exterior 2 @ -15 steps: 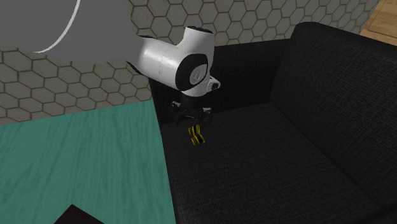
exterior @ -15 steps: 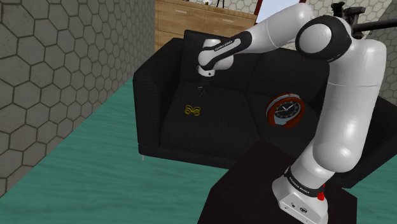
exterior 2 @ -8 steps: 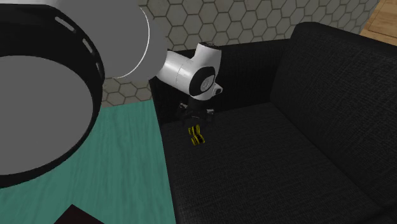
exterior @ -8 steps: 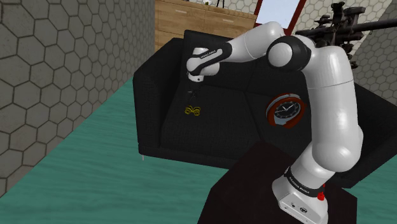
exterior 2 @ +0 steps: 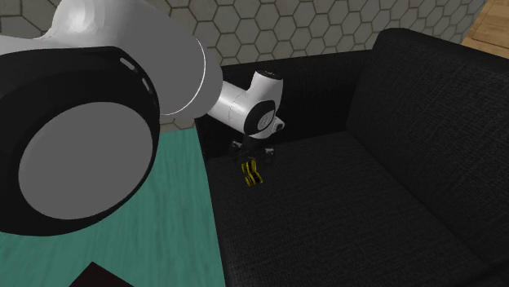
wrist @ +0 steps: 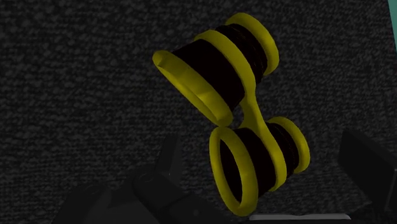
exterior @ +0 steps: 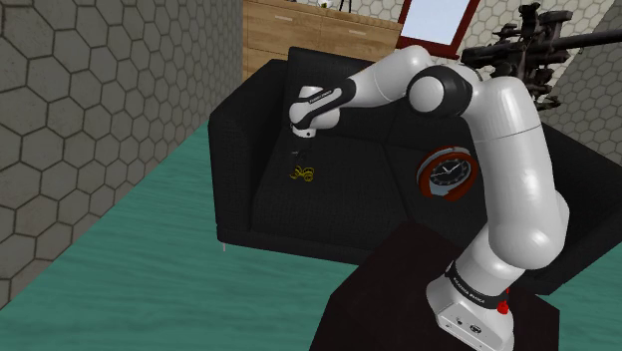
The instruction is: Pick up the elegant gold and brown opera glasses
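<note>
The opera glasses point(exterior: 302, 174) have yellow-gold rims and dark barrels and lie on the seat of a black sofa point(exterior: 329, 214), near its arm at the shoulder view's left. My gripper point(exterior: 297, 155) hangs just above them, pointing down. In the second exterior view the gripper point(exterior 2: 251, 153) sits close over the glasses point(exterior 2: 251, 174). The wrist view has the glasses point(wrist: 235, 108) lying between my two black fingers point(wrist: 170, 156), which stand apart and touch nothing. The gripper point(wrist: 267, 156) is open.
A red round clock point(exterior: 446, 173) rests on the sofa seat at the shoulder view's right. A wooden cabinet point(exterior: 299, 30) stands behind the sofa. Hexagon-tiled walls point(exterior: 90, 110) and a teal floor point(exterior: 130, 269) lie around it. My dark stand point(exterior: 399, 299) is at lower right.
The arm has swung toward the shoulder view's left and lowered the gripper, which now hangs closer over the opera glasses. The glasses have not moved.
</note>
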